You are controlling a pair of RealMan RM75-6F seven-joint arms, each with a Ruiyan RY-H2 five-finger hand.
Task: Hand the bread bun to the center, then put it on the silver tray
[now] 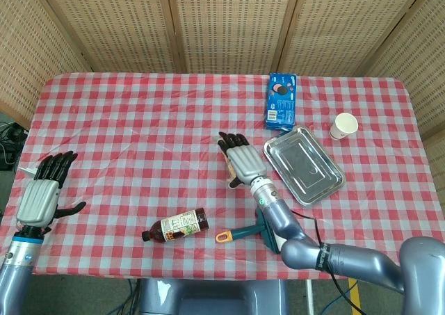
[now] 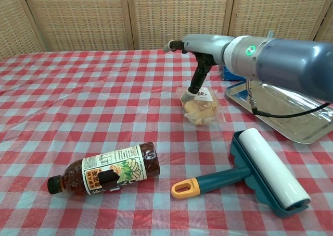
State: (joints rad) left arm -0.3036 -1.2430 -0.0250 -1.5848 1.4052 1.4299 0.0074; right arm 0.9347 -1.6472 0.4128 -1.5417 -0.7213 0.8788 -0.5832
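The bread bun [image 2: 200,109] lies in a clear wrapper with a white label, mid-table. My right hand [image 1: 242,160] hovers flat over it with fingers spread, hiding most of it in the head view. In the chest view the right hand [image 2: 201,56] reaches in from the right, and one dark finger [image 2: 196,81] points down to the bun's label. The hand holds nothing. The silver tray [image 1: 306,167] sits empty just right of the bun, also seen as the tray [image 2: 294,122] in the chest view. My left hand [image 1: 43,193] hovers open at the table's left edge.
A brown bottle [image 2: 104,174] lies on its side at the front left. A teal lint roller [image 2: 265,171] lies in front of the tray. A blue cookie box [image 1: 281,101] and a paper cup [image 1: 343,126] stand behind the tray.
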